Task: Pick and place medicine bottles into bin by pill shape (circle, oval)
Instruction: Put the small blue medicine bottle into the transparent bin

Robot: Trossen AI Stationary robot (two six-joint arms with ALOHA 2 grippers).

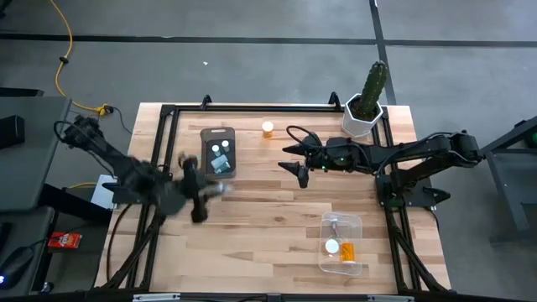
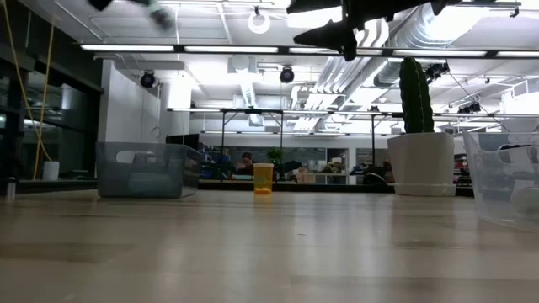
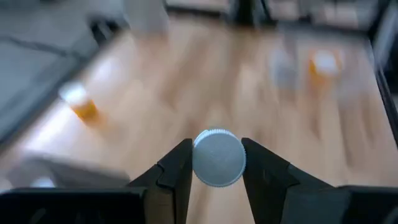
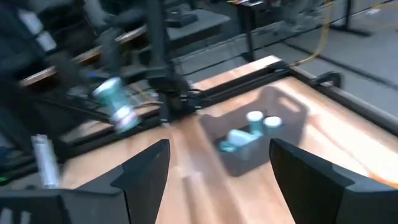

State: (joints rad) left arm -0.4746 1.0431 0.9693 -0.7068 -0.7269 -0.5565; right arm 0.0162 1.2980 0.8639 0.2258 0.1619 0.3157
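The left gripper [image 1: 201, 190] is clamped on a pale bottle [image 3: 218, 157], cap end toward the wrist camera, so its long axis runs straight out between the fingers. In the high view it sits at centre left, just below the dark bin [image 1: 218, 152] (already holding several pale bottles), so the bin lies up-frame and slightly right of it. The right gripper [image 1: 294, 164] hangs partly open and empty at frame centre, nearer the upright orange bottle [image 1: 268, 129] standing up-frame.
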